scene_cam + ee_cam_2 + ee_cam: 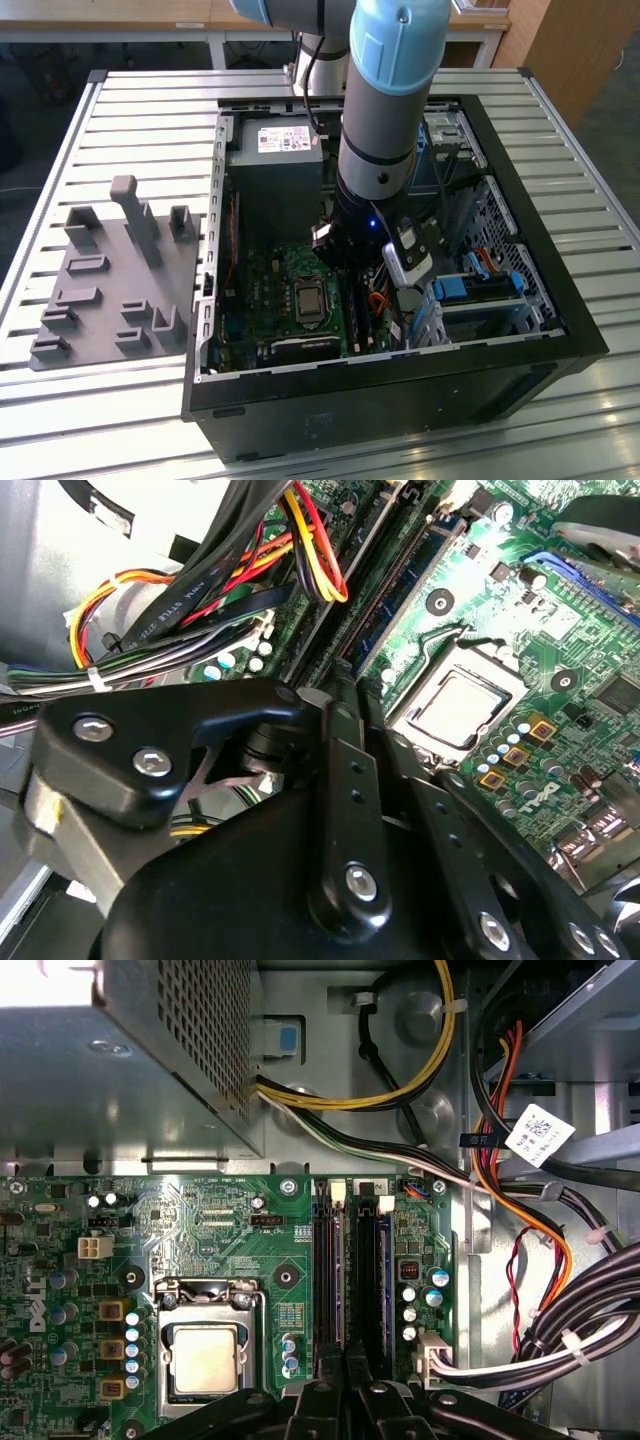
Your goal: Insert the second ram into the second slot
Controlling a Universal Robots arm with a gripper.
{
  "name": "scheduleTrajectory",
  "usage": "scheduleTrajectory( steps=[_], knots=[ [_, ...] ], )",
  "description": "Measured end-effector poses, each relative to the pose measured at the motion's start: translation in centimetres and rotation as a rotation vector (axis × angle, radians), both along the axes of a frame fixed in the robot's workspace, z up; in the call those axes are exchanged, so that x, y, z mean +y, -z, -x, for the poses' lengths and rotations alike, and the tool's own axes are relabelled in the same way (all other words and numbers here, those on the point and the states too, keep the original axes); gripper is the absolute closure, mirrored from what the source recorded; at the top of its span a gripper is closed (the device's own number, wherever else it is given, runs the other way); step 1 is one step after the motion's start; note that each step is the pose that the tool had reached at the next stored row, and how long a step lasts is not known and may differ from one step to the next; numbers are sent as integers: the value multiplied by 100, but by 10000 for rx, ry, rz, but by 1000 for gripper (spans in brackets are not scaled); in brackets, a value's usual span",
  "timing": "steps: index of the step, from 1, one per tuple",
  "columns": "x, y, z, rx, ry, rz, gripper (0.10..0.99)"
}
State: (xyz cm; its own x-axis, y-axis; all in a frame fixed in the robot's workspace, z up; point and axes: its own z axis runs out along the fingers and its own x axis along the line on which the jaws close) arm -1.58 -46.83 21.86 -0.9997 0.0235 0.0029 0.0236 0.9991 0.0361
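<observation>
— How far along are you with the ram?

— I go from the exterior view's left. The grey tray (110, 280) lies on the surface (150, 100) and I see no stick on it. Beside it is the open case (590, 330), and my arm (385, 120) reaches down into it, over the board (200, 1220).

— And the stick itself?

— In the first wrist view, past the socket (205, 1355), two slots (325, 1260) run side by side, each with a thin blue edge along it. I judge the ram (345, 1270) is this blue edge that runs straight under my tool (345, 1365), so it already stands in its slot. What may be left is the last press; I cannot see if it sits fully down.

— Is your tool clamped on it?

— I cannot tell whether it is apart, together or clamped on the stick.

— Any writing?

— A white label (285, 138) on the power supply (275, 190), a white tag (540, 1132) on a cable, and white print on the board. I do not read them out.
</observation>
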Motion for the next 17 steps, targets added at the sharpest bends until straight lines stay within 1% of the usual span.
scheduleTrajectory(
  steps=[1, 4, 6, 13, 15, 16, 17],
  knots=[
    [0, 0, 0, 0, 0, 0, 882],
    [0, 0, 0, 0, 0, 0, 882],
    [0, -13, 0, -1, 0, -1, 882],
    [0, -131, 0, 0, 0, 1, 882],
    [0, -130, 0, -1, 0, -2, 894],
    [0, -127, -1, -1, -1, -2, 961],
    [0, -122, -2, -1, 0, -2, 961]
  ],
)
